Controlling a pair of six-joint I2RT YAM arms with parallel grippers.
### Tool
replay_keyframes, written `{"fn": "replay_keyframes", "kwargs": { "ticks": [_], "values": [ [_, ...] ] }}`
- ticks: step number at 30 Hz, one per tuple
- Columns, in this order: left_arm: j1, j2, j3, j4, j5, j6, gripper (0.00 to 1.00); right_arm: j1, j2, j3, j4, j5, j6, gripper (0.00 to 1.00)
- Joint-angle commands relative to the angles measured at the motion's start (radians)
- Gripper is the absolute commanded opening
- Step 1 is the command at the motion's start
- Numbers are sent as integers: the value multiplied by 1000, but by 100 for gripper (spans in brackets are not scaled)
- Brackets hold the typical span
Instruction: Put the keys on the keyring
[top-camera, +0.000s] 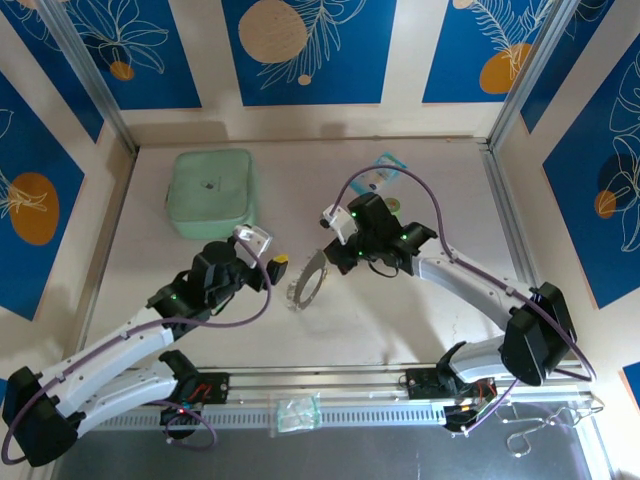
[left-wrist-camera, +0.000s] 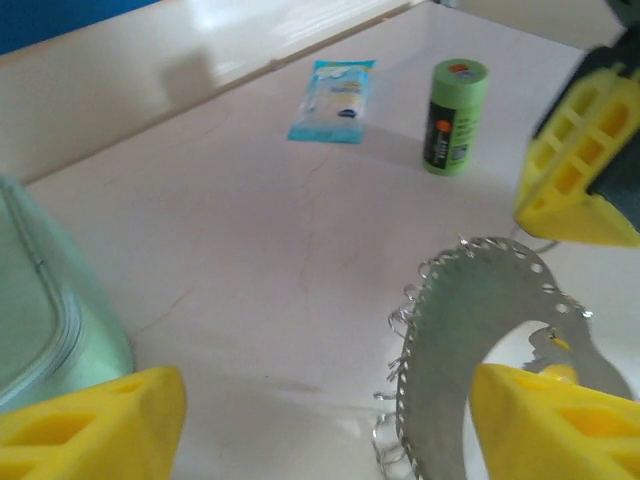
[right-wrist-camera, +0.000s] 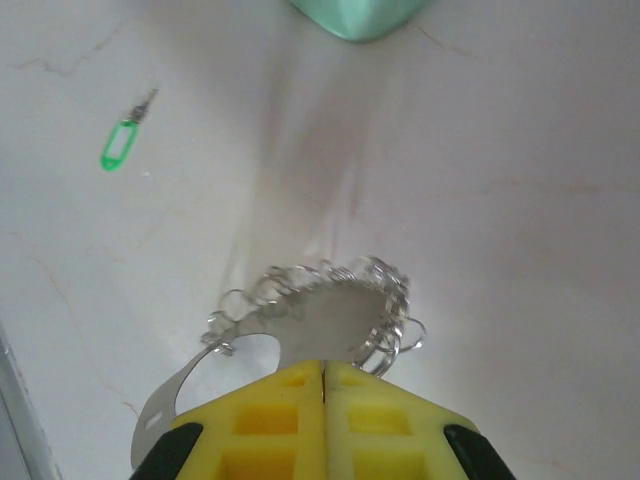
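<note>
Silvery metal sits at the centre of the overhead view. The flat crescent-shaped keyring (top-camera: 305, 283), fringed with small wire rings, is between the two arms, held above the pale counter (top-camera: 400, 320). The right tool (top-camera: 326, 262) meets it from the upper right, and the left tool (top-camera: 281, 268) is just beside it on the left. A mint-green zipped pouch (top-camera: 212, 192) lies at upper left. Blue panels printed with white leaves and orange discs wall the cell behind aluminium posts.

From the left wrist, the left tool (left-wrist-camera: 328, 400) is spread wide, its yellow fingers (left-wrist-camera: 90, 425) at the bottom corners holding nothing. The keyring (left-wrist-camera: 460, 330) rises at lower right, near the right-hand finger. A small yellow bit (left-wrist-camera: 558, 345) at its inner curve could be the yellow-headed key, but it is too blurred to tell. An upright green cylinder (left-wrist-camera: 457, 115) and a flat blue wipes packet (left-wrist-camera: 335, 100) sit near the top.

From the right wrist, the right tool (right-wrist-camera: 325, 372) is clamped on the keyring (right-wrist-camera: 330, 310) at bottom centre, fingers pressed together. The tiny green-headed key (right-wrist-camera: 120, 145) lies alone at upper left, well apart from the ring.

I judge the ring is being presented and no key is yet threaded. Next, the free left tool probably has to pinch the raised keyring as the right tool lets go of it, which needs fine aim.

The counter is cream, glossy and faintly veined with hairline cracks.
</note>
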Motion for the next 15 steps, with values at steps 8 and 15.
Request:
{"fn": "replay_keyframes", "kwargs": {
  "ticks": [8,15],
  "values": [
    [9,-29,18,39,189,254,47,2,-113,13,29,-331,-291,0],
    [8,-2,7,77,284,320,42,26,-98,44,-37,-369,-383,0]
  ]
}}
